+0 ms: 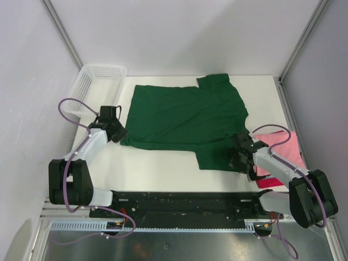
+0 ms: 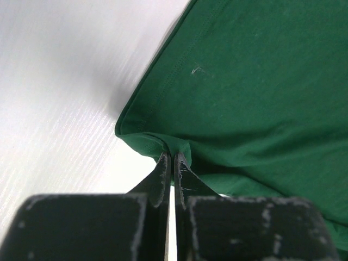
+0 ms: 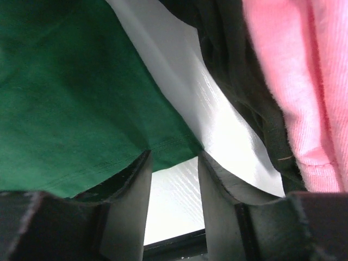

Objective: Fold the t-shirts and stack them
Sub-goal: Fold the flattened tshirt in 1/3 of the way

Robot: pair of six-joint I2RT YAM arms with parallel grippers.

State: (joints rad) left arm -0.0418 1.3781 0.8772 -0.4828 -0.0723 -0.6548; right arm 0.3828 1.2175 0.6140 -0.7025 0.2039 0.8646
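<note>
Currently on your table:

- One green t-shirt, spread flat across the middle, with one sleeve toward the far edge.
- Your left gripper, clenched on the green t-shirt's near-left hem corner. The cloth is bunched between the closed jaws.
- Your right gripper, released with jaws apart, at the shirt's near-right corner. The hem lies at the fingertips, and bare table shows in the gap.
- One pink t-shirt, folded, at the table's right edge, just beside your right gripper.
- One red t-shirt, showing only at the pink one's near and far edges, partly hidden by the right arm.
- One white mesh basket, in the far-left corner, apart from the green t-shirt.
</note>
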